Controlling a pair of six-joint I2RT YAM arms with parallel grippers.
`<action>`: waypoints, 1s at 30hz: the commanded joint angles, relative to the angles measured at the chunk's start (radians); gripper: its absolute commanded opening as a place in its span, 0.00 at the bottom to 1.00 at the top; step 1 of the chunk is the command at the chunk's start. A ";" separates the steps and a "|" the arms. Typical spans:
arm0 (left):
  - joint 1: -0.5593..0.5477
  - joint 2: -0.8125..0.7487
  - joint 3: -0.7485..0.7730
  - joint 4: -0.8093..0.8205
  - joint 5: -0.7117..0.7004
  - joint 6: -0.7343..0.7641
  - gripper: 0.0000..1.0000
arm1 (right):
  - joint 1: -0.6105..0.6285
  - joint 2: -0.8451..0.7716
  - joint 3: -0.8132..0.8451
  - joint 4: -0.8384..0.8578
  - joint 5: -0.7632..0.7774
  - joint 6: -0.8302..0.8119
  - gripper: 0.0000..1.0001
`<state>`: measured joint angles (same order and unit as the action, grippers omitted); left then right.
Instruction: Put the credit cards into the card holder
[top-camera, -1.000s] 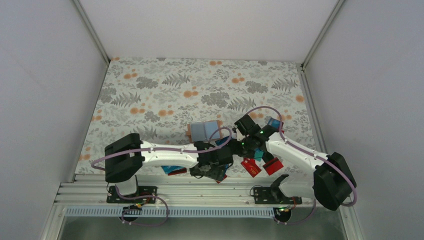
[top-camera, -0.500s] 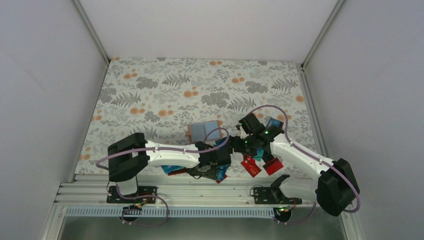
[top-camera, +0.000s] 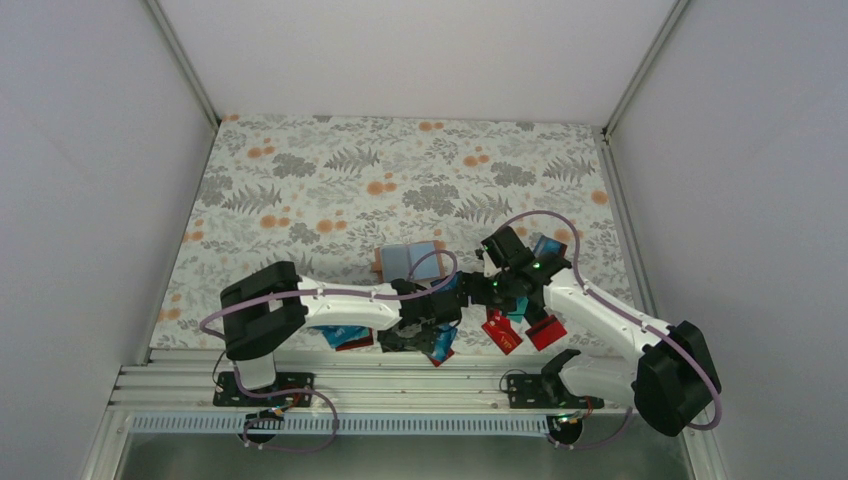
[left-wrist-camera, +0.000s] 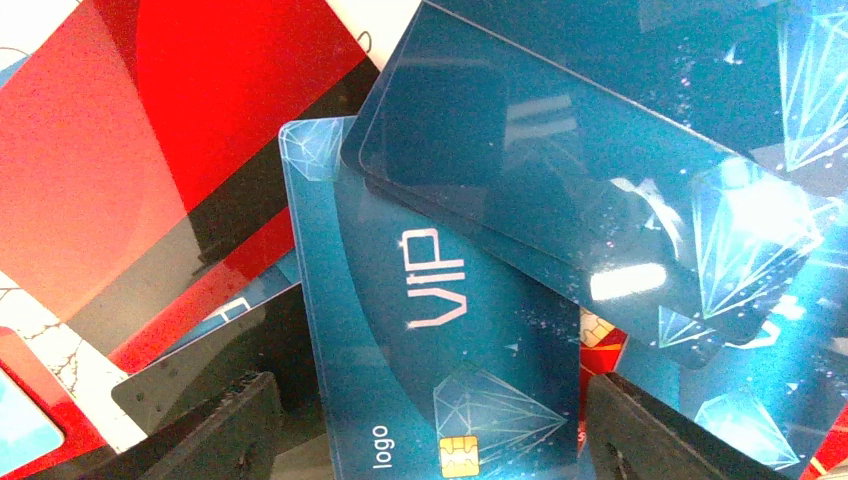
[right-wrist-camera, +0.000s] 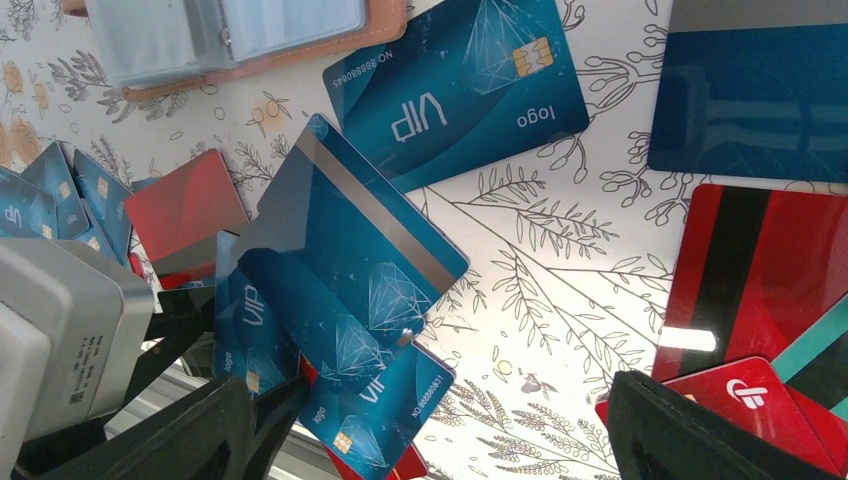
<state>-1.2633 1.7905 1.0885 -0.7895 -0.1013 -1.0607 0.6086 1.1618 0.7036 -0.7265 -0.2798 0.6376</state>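
Note:
The card holder (top-camera: 408, 260) lies open mid-table, tan with clear sleeves; it also shows in the right wrist view (right-wrist-camera: 300, 60). Many credit cards lie scattered near the table's front. My left gripper (top-camera: 432, 343) is low over a pile of them; its open jaws (left-wrist-camera: 435, 435) straddle a teal VIP card (left-wrist-camera: 430, 330), and I cannot tell if they touch it. Dark blue cards (left-wrist-camera: 600, 180) overlap that card's top. My right gripper (top-camera: 480, 288) is open and empty (right-wrist-camera: 440, 430) above bare cloth, just right of the pile.
Red cards (top-camera: 545, 330) lie beside the right arm and show in its wrist view (right-wrist-camera: 760, 270). A teal VIP card (right-wrist-camera: 460, 90) lies by the holder, a dark blue one (right-wrist-camera: 750, 100) to its right. The left gripper's grey body (right-wrist-camera: 60, 330) is close by.
The left arm has come down a little over the pile. The right gripper has shifted slightly away from the left gripper. No card has visibly moved.

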 joint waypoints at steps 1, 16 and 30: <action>0.005 0.041 -0.014 0.002 0.025 0.013 0.72 | -0.013 -0.013 -0.011 -0.001 0.010 -0.018 0.89; 0.010 -0.028 -0.019 -0.016 -0.010 -0.008 0.49 | -0.029 -0.015 0.009 -0.001 -0.013 -0.024 0.89; 0.110 -0.382 -0.113 0.039 0.057 0.059 0.49 | -0.048 -0.069 0.103 0.044 -0.168 -0.017 0.88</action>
<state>-1.1851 1.4799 1.0241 -0.7837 -0.0917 -1.0485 0.5724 1.1263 0.7593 -0.7177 -0.3683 0.6193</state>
